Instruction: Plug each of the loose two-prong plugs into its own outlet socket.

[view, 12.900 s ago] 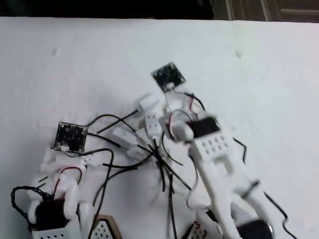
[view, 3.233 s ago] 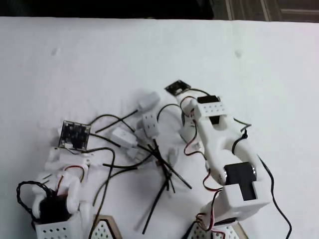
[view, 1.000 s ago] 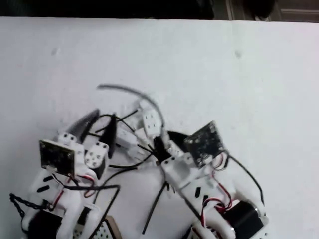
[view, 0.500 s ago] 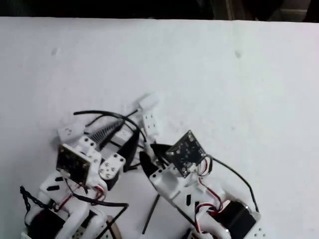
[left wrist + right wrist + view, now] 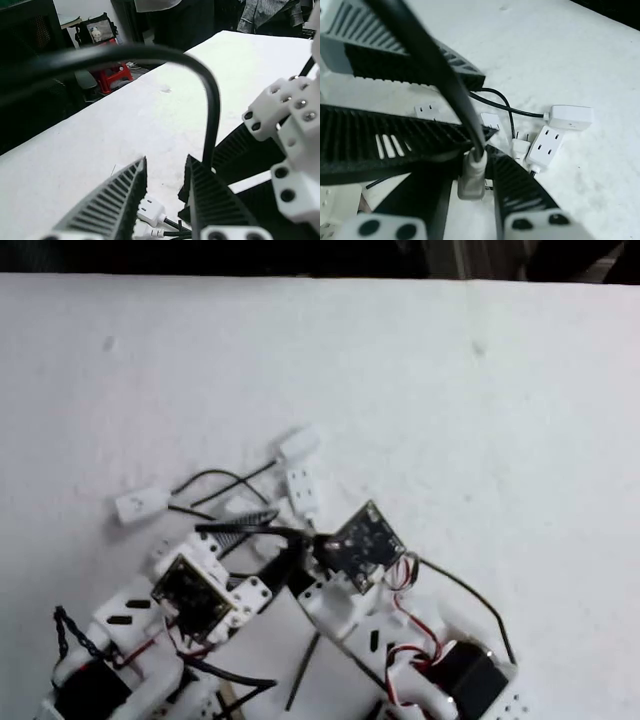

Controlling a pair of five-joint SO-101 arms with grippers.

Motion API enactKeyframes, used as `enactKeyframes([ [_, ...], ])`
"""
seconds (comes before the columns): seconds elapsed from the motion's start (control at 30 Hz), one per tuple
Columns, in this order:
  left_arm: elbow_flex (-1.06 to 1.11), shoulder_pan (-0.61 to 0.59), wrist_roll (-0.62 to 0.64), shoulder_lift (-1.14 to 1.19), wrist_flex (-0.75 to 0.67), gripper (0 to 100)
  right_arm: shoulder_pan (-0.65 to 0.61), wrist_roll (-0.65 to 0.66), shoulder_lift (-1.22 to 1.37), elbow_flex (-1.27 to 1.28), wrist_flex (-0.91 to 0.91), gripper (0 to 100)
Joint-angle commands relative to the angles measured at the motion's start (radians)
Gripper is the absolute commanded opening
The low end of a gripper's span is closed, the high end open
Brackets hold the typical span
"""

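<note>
Right gripper (image 5: 476,162) clamped on white plug (image 5: 471,182), left gripper (image 5: 166,162) parted, both crowded low over table (image 5: 500,390)

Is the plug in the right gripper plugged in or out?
Out. The right gripper holds the white plug apart from the socket, whose slots show empty.
</note>
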Motion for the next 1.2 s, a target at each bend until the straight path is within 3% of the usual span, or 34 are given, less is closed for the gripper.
enactKeyframes([
  [0.0,-0.032,0.013,-0.009,0.005,0.009,15,-0.004,-0.002,-0.002,0.009,-0.019,1.7],
  [0.17,-0.040,-0.042,-0.011,-0.010,0.017,15,0.051,-0.002,-0.002,0.018,-0.021,1.7],
  [0.4,-0.092,-0.344,-0.008,-0.008,0.020,15,0.225,-0.002,-0.002,0.020,-0.019,1.7],
  [0.6,-0.037,-0.499,-0.015,0.048,0.026,15,0.389,-0.014,-0.002,0.052,-0.036,1.7],
  [0.73,-0.043,-0.519,-0.052,0.194,0.020,14,0.470,-0.083,-0.002,0.150,-0.124,1.7],
  [1.0,-0.273,-0.513,-0.048,0.693,0.029,15,0.582,-0.176,-0.004,0.226,-0.189,1.7],
  [1.17,-0.419,-0.437,0.080,0.990,0.021,15,0.648,-0.193,-0.004,0.227,-0.186,1.7],
])
